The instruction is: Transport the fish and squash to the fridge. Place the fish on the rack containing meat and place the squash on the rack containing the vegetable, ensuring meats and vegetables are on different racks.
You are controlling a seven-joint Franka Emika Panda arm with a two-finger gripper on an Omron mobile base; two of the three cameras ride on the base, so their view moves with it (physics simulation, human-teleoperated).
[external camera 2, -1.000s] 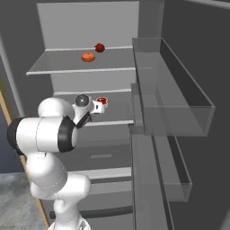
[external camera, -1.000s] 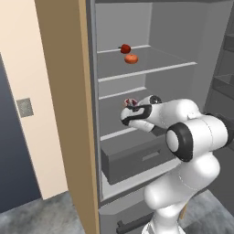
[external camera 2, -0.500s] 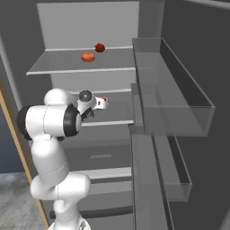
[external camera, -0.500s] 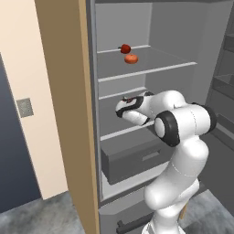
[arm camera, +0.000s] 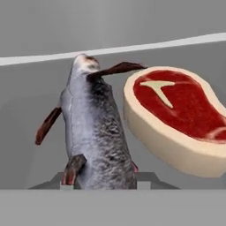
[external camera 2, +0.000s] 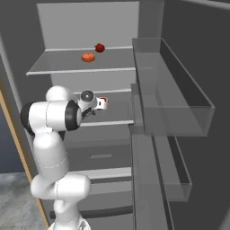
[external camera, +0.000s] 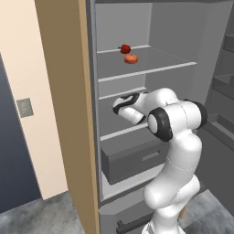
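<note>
In the left base view we saw the squash (external camera: 131, 59) beside the vegetable (external camera: 124, 48) on the fridge's (external camera: 173, 41) upper shelf, top centre. In the right base view the end effector (external camera 2: 99, 103) reached the middle shelf. In the hand view the fish (arm camera: 95, 128) lay beside the meat (arm camera: 178, 114); we could not tell whether the fingers gripped it.

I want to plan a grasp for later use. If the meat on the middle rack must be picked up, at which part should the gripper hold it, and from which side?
The meat is a flat slab lying on the fridge rack, with the fish close at one side. Probably best to come from the open front and pinch across its thickness at the pale fatty rim on the side away from the fish.
</note>
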